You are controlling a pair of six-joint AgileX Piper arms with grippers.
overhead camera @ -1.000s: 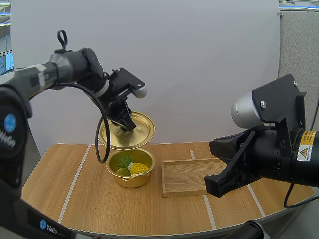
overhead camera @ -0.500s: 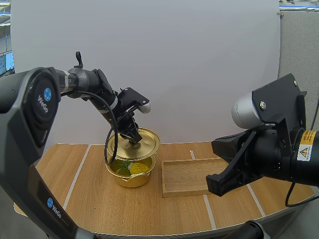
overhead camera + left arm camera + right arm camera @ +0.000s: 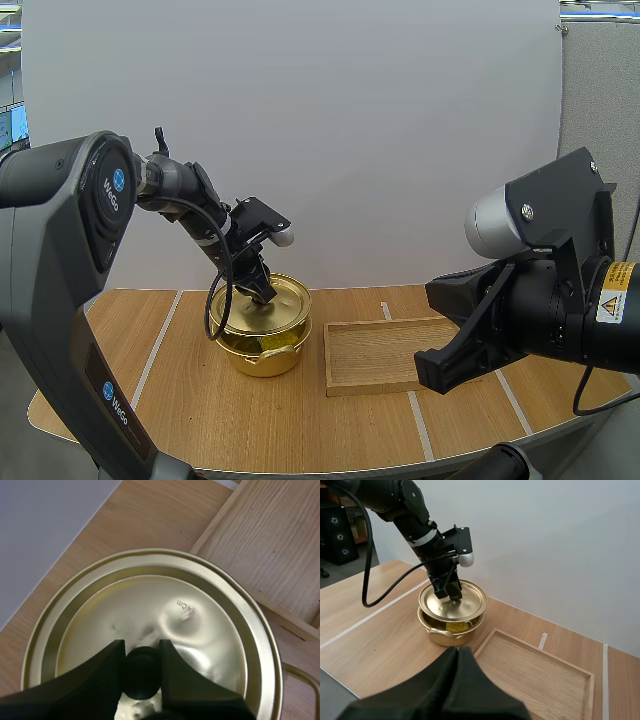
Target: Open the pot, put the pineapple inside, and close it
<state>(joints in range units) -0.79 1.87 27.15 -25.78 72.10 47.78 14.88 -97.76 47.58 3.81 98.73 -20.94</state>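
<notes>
Golden lid [image 3: 277, 303] hangs tilted just over the pot [image 3: 262, 359], its black knob [image 3: 142, 676] pinched between the fingers of the left hand [image 3: 262, 290], whose arm reaches forward from the left and bends down. Through the gap under the lid's rim the yellow pineapple [image 3: 454, 626] shows inside the pot. Right hand [image 3: 458, 652] hovers high at the near right over the tabletop [image 3: 170, 390], fingers pressed together on nothing. A wooden tray [image 3: 375, 355] lies just right of the pot, apart from it; bare tabletop spreads left and in front of the pot.
</notes>
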